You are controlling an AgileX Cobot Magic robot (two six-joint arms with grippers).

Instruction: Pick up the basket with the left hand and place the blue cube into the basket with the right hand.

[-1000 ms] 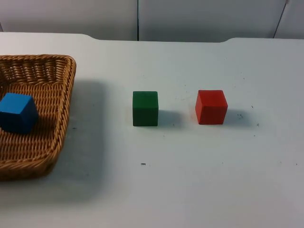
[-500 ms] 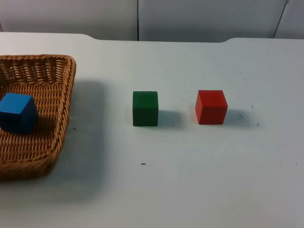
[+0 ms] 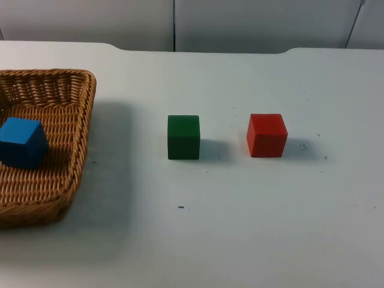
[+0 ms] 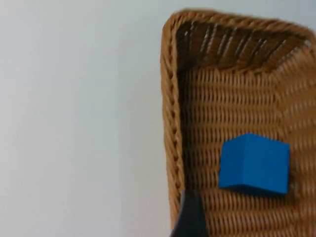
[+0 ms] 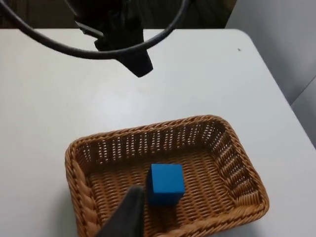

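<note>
A brown wicker basket (image 3: 78,144) stands at the table's left edge with the blue cube (image 3: 23,142) lying inside it. From the left wrist view, the basket's rim (image 4: 170,123) and the blue cube (image 4: 254,163) lie below my left gripper (image 4: 190,219), which is above the rim and not holding it. My right gripper (image 5: 127,213) hangs on the near side of the basket (image 5: 237,168), looking down at the blue cube (image 5: 166,183). Beyond the basket my left gripper (image 5: 139,61) hangs over bare table.
A green cube (image 3: 183,137) and a red cube (image 3: 267,135) stand side by side in the middle of the white table (image 3: 240,228). The grey partition wall (image 3: 180,24) closes off the back.
In the top view the basket's near edge has stayed in place, and the shadow to its right looks the same. The cubes have not moved.
</note>
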